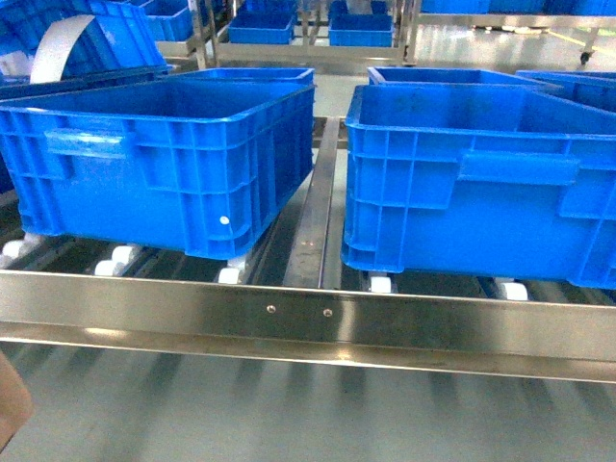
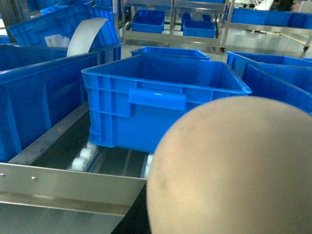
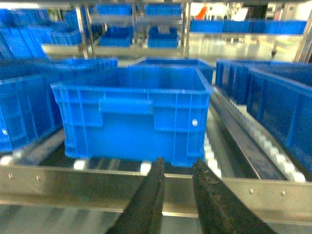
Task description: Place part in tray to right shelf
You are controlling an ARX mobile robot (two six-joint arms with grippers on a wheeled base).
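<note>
We cannot tell where the part is. A blurred beige dome [image 2: 229, 165] fills the lower right of the left wrist view and covers the right end of the rail [image 2: 63, 187] there, and we cannot tell what it is. In the head view a beige-brown edge, which may be the same thing, shows in the bottom left corner, below the rail. The left gripper is mostly hidden behind the dome, and we cannot tell whether it is clenched or released.

The right gripper [image 3: 178, 163] is released. Its two dark fingers [image 3: 153, 200] stand apart with a narrow bare gap between them and nothing in it. In the right wrist view they rise across the rail, and their tips end just above its top edge.

The rail is the steel front of the shelf [image 1: 318, 212], with two screws [image 1: 270, 309] near its middle. Just behind the rail, white rollers [image 1: 231, 274] carry two blue crates. The left crate [image 1: 164, 164] and the right crate [image 1: 481, 183] stand side by side. A steel strip runs back from the rail between them. Farther behind the rail, on the left, a white curved sheet [image 1: 63, 43] leans in another crate.
</note>
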